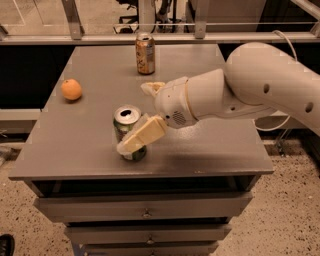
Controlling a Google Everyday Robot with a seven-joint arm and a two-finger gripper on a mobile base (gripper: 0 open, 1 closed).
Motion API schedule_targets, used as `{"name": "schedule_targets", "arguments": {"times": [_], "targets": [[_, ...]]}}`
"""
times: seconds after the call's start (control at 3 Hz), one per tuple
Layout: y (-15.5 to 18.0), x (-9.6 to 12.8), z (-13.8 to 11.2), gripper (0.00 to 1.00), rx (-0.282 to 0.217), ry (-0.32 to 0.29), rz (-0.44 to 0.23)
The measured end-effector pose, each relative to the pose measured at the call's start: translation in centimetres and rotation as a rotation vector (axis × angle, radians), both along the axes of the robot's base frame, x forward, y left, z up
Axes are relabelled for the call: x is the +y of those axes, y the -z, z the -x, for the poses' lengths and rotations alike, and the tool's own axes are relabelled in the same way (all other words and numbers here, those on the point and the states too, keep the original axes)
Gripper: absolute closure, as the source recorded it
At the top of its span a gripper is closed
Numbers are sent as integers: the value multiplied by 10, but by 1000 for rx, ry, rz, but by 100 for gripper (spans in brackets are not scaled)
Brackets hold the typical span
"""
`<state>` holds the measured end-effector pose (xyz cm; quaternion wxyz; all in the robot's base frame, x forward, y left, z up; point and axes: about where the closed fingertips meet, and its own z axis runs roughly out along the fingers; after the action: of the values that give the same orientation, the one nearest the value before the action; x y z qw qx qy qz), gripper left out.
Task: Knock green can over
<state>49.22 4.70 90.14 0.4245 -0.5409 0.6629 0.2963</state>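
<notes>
While the green can stands upright, the gripper, spread wide, has 1 finger across its front

My hand hangs over the near middle part of the grey table, fingers spread. Straight below my hand, the table front carries drawers with small knobs. Lower down and to my hand's right lies speckled floor. Well beyond my hand, a metal rail runs along the table's far edge, with upright posts and chair legs behind it.
</notes>
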Motion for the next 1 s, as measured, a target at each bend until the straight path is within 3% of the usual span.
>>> {"name": "schedule_targets", "arguments": {"times": [0.67, 1.0], "targets": [[12, 4, -34, 0, -52, 56, -14], [-5, 0, -56, 0, -71, 92, -9]]}}
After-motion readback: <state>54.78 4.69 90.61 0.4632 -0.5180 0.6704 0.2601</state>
